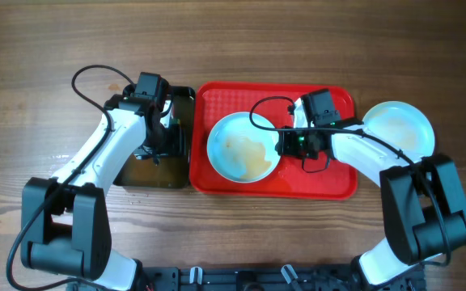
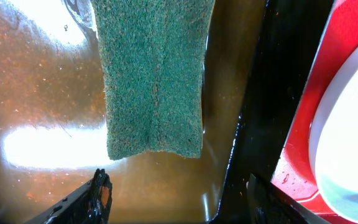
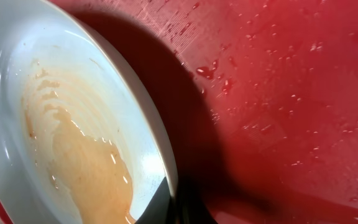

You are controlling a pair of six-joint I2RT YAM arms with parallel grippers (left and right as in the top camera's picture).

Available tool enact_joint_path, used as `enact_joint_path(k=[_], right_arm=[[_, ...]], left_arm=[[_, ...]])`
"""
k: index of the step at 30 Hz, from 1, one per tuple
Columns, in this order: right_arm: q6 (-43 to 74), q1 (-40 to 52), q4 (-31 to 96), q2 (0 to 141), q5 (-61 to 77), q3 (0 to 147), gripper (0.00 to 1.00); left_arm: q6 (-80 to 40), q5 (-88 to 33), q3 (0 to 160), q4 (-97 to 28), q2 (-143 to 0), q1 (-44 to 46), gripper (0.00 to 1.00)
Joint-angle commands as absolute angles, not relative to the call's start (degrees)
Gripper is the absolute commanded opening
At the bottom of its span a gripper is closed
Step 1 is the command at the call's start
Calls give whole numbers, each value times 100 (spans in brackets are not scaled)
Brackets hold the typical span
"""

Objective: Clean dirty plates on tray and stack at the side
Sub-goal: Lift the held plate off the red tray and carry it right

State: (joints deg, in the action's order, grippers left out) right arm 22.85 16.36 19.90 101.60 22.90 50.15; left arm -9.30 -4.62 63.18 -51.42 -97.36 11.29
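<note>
Plate [image 1: 241,147] rim clamped in R claw [image 1: 282,144]; L claw [image 2: 179,193] apart near sponge [image 2: 154,81].

White-shelled arms [image 1: 108,149] with black joints [image 1: 150,86] and looping black cables [image 1: 94,68].

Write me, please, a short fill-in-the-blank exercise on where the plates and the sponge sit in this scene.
1. The green scouring sponge sits in the ___ rectangular plastic tub of brownish water.
2. The right gripper holds the sauce-smeared round pale plate by its ___.
3. That plate is on the ___ rectangular plastic tray.
4. Another round pale plate rests on the wooden table, beside the ___ arm.
Missing words: black; rim; red; right.
</note>
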Motion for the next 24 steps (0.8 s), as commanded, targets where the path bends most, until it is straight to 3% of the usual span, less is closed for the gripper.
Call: enact_joint_path(k=[1,8,12,19,24], right_arm=[[2200,1647,2130,10180,2021,4866,4],[2034,1649,2364,8565,80,5054,4],[1177,1691,2342,7782,-1310,5054,4],[-523,2504,2235,7736,-2276,5059,4],[-923,3229,1719,7734,-3376,5059,4]], left_arm=[[-989,-556,6359,-5127,-9710,1111,68],[-989,-554,6359,-5081,-9710,1111,69],[-989,-554,6359,-4930,-9710,1111,68],[-987,-554,6359,-4864,-9710,1111,68],[-985,-554,6359,-4864,-9710,1111,68]])
